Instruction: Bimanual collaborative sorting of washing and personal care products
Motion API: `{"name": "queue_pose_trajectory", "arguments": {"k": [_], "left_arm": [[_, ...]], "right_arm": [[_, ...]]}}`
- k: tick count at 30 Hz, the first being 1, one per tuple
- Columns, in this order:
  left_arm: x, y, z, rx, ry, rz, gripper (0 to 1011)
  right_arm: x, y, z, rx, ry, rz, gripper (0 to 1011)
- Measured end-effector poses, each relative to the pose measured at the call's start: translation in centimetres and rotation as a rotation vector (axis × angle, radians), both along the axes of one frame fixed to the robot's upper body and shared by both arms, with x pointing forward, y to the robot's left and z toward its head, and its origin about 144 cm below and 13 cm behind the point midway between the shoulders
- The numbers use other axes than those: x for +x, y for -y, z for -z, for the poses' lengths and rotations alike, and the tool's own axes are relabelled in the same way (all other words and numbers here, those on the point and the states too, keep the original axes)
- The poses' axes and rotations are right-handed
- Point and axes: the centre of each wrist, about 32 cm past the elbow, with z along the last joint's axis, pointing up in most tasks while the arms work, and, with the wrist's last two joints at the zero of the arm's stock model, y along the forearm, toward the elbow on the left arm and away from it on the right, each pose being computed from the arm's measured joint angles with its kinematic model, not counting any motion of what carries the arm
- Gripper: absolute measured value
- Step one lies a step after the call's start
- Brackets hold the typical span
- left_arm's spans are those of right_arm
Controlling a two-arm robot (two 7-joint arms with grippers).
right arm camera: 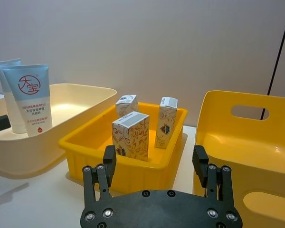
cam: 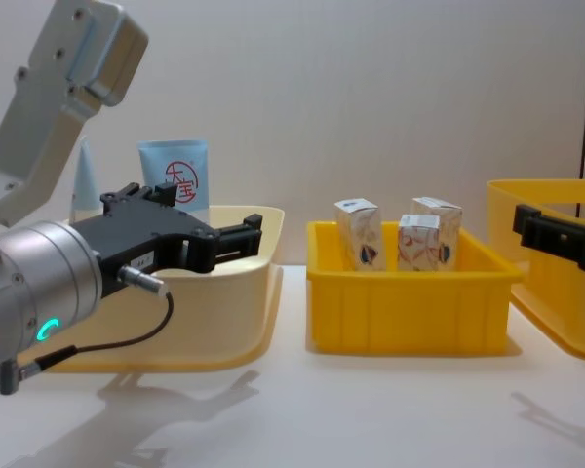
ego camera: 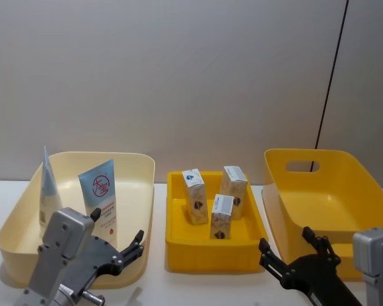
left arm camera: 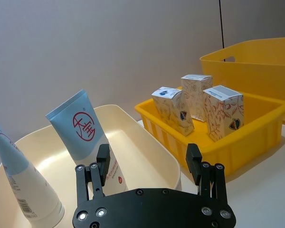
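Standing: two tubes (ego camera: pixel 101 191), three cartons (ego camera: pixel 195 194).

A light-blue squeeze tube (ego camera: pixel 101 194) with a red circled logo leans cap-down in the cream basin (ego camera: pixel 70 164), a second tube (ego camera: pixel 48 188) beside it; three small white cartons (ego camera: pixel 195 196) stand upright in the middle yellow crate (ego camera: pixel 210 258)
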Motion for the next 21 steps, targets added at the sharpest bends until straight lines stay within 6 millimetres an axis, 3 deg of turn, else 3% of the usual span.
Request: {"name": "queue_pose_trajectory", "arguments": {"k": [13, 21], "left_arm": [[-0.1, -0.5, -0.1, -0.021, -0.004, -0.012, 1000], [0.2, -1.9, -0.4, -0.08, -0.024, -0.027, 1000]], "right_arm": [[0.0, 0.0, 0.0, 0.0, 0.0, 0.0, 1001], [0.0, 0.0, 0.0, 0.0, 0.0, 0.0, 1001]]}}
